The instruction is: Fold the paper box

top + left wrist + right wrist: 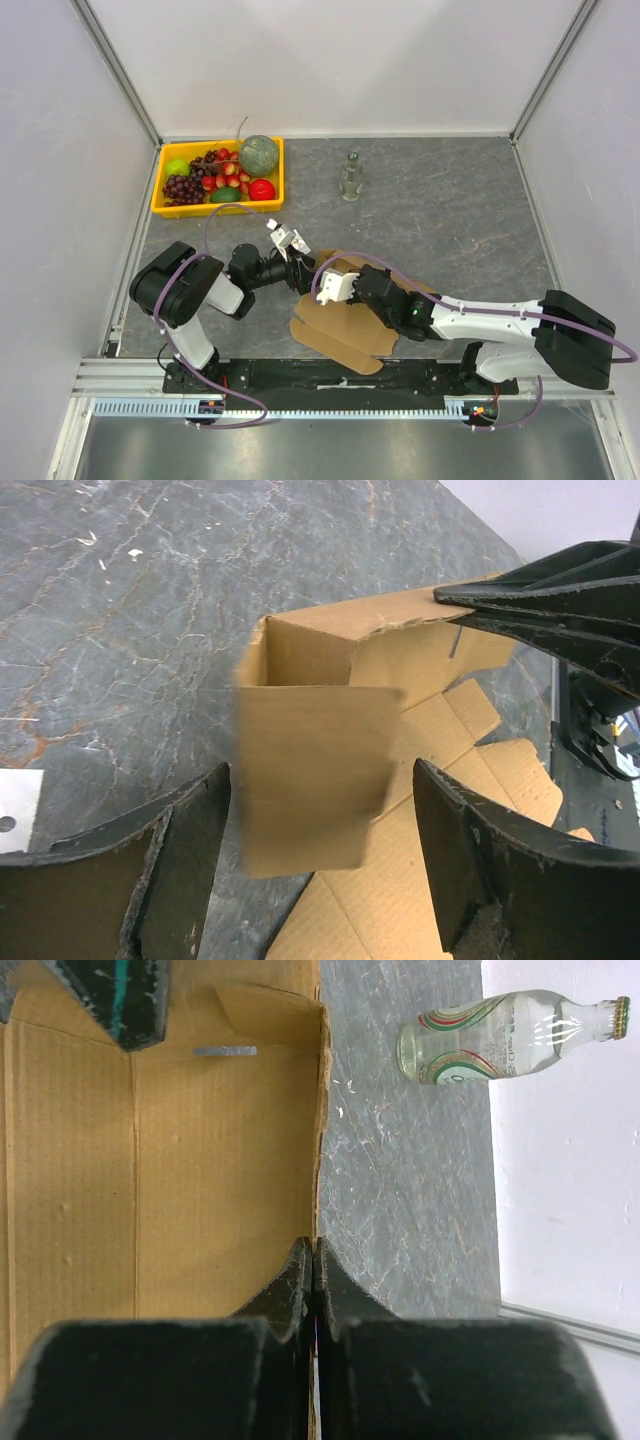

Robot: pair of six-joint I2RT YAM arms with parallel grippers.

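The paper box (345, 325) is a brown corrugated sheet lying in front of the arms, with one wall (400, 660) raised. My right gripper (315, 1252) is shut on the top edge of that wall, and its dark fingers (540, 605) reach in from the upper right of the left wrist view. My left gripper (322, 770) is open, with a blurred upright flap (310, 780) standing between its fingers and a gap on each side. From above, the left gripper (297, 262) and the right gripper (325, 280) meet at the sheet's far left corner.
A yellow tray (160, 185) of fruit sits at the back left. A clear glass bottle (350, 177) stands behind the box, and it also shows in the right wrist view as a bottle (500, 1035) near the white wall. Grey stone tabletop (130, 630) surrounds the cardboard.
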